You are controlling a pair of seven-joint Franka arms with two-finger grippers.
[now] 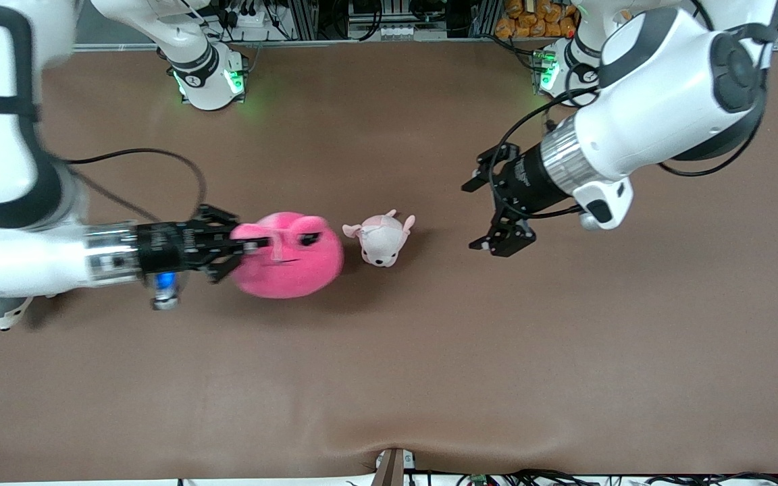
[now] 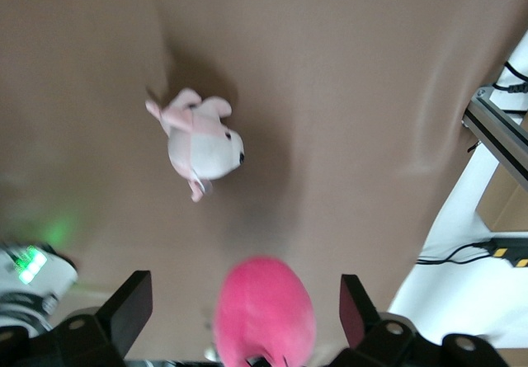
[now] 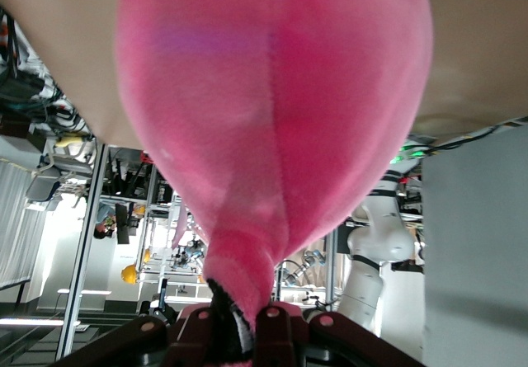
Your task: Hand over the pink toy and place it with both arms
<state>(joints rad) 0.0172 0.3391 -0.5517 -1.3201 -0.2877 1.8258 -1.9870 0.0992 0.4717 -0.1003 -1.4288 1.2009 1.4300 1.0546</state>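
The pink toy (image 1: 291, 256) is a big round hot-pink plush with black half-lidded eyes. My right gripper (image 1: 248, 246) is shut on a pinch of its plush at the right arm's end and holds it over the table, close beside the small puppy. In the right wrist view the toy (image 3: 272, 111) fills the frame, with the right gripper (image 3: 239, 327) clamped on a fold of it. My left gripper (image 1: 481, 214) is open and empty in the air over the table, apart from the toy, toward the left arm's end past the puppy. The left wrist view shows the toy (image 2: 264, 313) farther off between the wide-open fingers (image 2: 132, 309).
A small pale pink-and-white plush puppy (image 1: 381, 237) lies on the brown table (image 1: 389, 378) between the pink toy and the left gripper; it also shows in the left wrist view (image 2: 202, 140). The arm bases (image 1: 210, 77) with green lights stand at the edge farthest from the camera.
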